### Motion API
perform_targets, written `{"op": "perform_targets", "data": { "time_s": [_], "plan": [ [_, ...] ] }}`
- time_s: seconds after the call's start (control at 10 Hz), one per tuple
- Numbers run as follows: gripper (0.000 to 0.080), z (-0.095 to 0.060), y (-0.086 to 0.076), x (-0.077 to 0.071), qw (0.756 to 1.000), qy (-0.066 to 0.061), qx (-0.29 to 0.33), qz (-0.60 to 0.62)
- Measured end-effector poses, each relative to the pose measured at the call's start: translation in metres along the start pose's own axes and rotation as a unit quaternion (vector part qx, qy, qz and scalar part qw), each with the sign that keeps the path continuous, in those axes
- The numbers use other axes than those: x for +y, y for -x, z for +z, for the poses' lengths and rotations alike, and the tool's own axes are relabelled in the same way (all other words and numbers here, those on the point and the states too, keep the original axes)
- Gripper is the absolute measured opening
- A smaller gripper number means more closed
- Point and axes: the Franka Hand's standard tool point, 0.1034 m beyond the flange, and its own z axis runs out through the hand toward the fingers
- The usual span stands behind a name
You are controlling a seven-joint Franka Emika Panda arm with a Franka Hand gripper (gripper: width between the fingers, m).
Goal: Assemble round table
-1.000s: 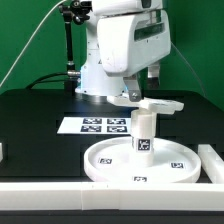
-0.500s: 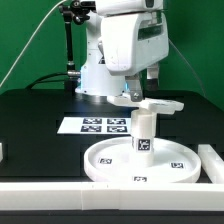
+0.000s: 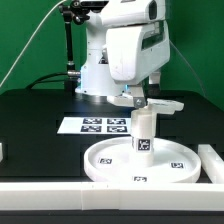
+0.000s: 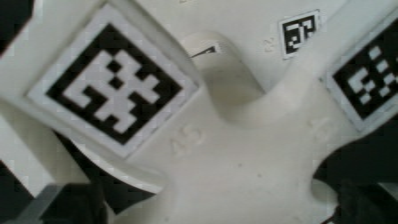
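Robotics lab — green backdrop (image 3: 200, 50), black table (image 3: 35, 125), marker board (image 3: 100, 125)

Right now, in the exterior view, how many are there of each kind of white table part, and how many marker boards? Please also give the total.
Round disc: 1
Cylinder leg: 1
Cross-shaped piece: 1
Marker board: 1
Total: 4
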Motion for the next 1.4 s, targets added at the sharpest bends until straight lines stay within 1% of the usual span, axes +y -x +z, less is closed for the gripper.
{"op": "perform_targets", "data": {
  "time_s": [0.2, 0.6, 0.7, 0.8, 0.9, 1.4],
  "plan": [
    [0.0649, 0.0051, 0.0017, 0.0003, 1.0, 0.003, 0.001, 0.001],
    [0.0649, 0.0079, 0.007, 0.0018, 1.0, 0.001, 0.0, 0.006],
    [0.0649, 0.0076, 0.0087, 0.0023, 1.0, -0.001, -0.001, 0.008],
    [0.0525, 0.0072, 0.0095, 0.0024, 1.0, -0.005, -0.003, 0.009],
    [0.0451, 0.0071, 0.0094, 0.0026, 1.0, -0.004, -0.002, 0.009],
    [0.0451, 0.007, 0.0094, 0.0027, 1.0, -0.004, -0.002, 0.024]
  ]
}}
